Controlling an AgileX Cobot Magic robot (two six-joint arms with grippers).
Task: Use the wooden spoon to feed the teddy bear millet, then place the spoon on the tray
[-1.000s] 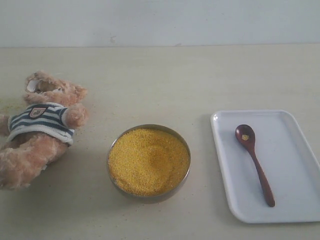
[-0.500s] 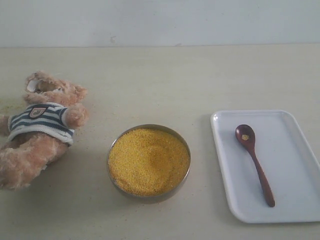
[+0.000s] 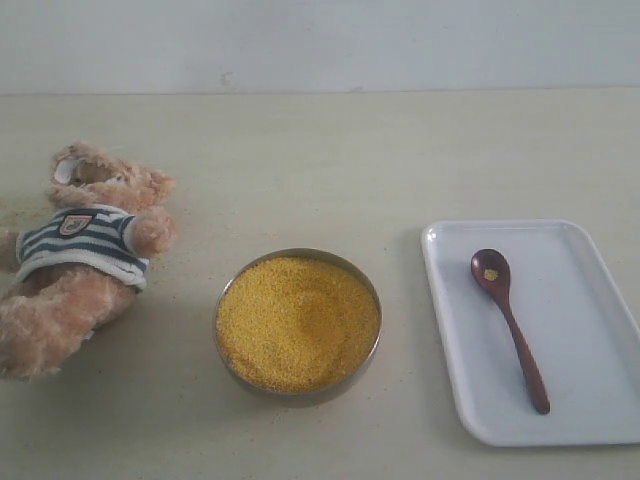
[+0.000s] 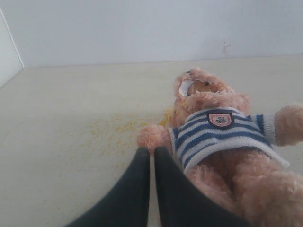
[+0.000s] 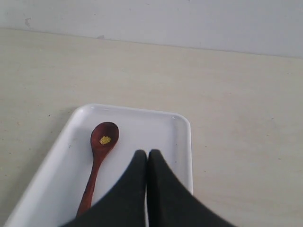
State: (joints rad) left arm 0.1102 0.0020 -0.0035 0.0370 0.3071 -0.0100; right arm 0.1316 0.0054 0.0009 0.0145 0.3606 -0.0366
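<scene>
Wooden spoon [image 5: 94,172] placement looks done. The right gripper [image 5: 147,153], pressed together on nothing, hangs back in front of the tray [image 5: 175,142], and the spoon lies flat on the tray well beyond the gripper's tips — any withdrawal should lift clear without brushing the handle. The left gripper [image 4: 152,150], likewise clenched and empty, sits by the teddy bear [image 4: 218,137].

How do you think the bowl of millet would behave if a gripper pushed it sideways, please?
The bowl looks like smooth metal on a smooth table, so it would probably slide rather than tip. The millet sits about level with the rim, so a jolt would likely spill grains.
</scene>
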